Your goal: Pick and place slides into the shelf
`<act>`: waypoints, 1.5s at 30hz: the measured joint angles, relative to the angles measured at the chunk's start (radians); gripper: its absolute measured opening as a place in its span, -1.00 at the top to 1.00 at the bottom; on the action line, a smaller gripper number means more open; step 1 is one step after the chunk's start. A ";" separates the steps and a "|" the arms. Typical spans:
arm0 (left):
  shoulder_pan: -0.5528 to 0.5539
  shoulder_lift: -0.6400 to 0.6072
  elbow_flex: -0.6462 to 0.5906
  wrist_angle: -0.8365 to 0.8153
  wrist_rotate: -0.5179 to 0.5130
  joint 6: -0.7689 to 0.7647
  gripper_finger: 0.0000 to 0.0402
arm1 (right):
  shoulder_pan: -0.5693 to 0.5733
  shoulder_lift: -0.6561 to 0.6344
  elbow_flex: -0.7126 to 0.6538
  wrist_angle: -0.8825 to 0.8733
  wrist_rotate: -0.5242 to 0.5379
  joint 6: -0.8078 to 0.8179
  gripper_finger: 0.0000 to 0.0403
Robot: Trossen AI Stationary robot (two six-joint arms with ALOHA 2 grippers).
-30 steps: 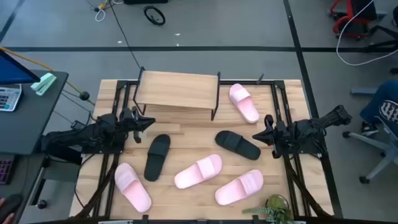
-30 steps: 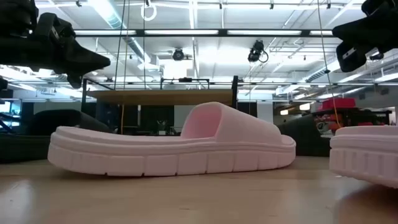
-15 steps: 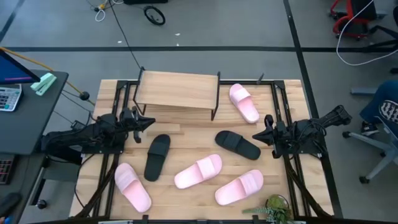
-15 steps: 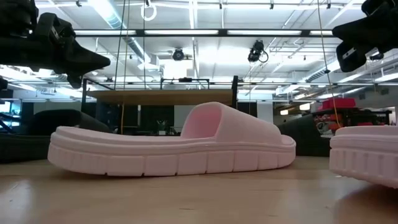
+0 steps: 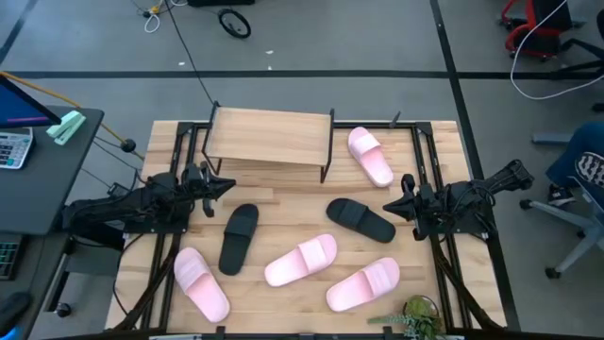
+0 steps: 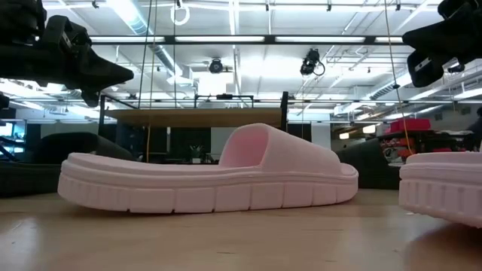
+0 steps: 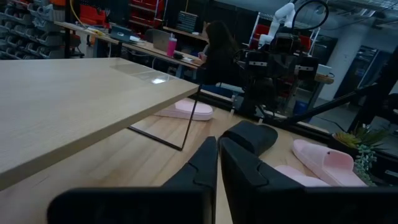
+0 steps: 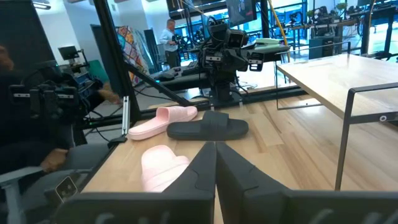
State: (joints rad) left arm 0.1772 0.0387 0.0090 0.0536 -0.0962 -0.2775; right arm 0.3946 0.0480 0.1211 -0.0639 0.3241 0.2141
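Observation:
Six slides lie flat on their soles on the wooden table. Pink slides sit at the far right (image 5: 370, 157), near left (image 5: 201, 283), near middle (image 5: 301, 261) and near right (image 5: 363, 284). A black slide (image 5: 238, 237) lies left of centre, another black slide (image 5: 360, 219) right of centre. The shelf (image 5: 270, 138) stands at the table's far middle, with nothing on its top board. My left gripper (image 5: 224, 186) hovers shut by the shelf's left near corner. My right gripper (image 5: 394, 205) hovers shut beside the right black slide.
A small potted plant (image 5: 416, 316) stands at the table's near right edge. A desk with a calculator (image 5: 13, 148) is left of the table. A person sits at the right (image 5: 583, 170). Bare wood shows between the shelf and the slides.

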 joint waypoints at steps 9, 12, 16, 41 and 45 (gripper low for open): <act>0.000 0.000 0.000 0.000 0.000 0.000 0.82 | 0.000 0.000 0.000 0.000 0.000 0.000 0.95; 0.000 0.000 0.000 0.000 0.000 0.000 0.82 | 0.000 0.000 0.000 0.000 0.000 0.000 0.95; 0.000 0.000 0.000 0.000 0.000 0.000 0.85 | 0.000 0.000 0.000 0.000 0.000 0.000 0.95; 0.000 0.000 0.000 0.002 0.000 0.058 0.89 | 0.000 0.000 0.000 0.000 0.000 0.000 0.95; 0.000 0.000 0.000 0.006 0.000 0.101 0.89 | 0.000 0.000 0.000 0.000 0.000 0.000 0.95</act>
State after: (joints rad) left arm 0.1776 0.0387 0.0090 0.0594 -0.0967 -0.1768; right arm 0.3950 0.0480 0.1211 -0.0639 0.3241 0.2142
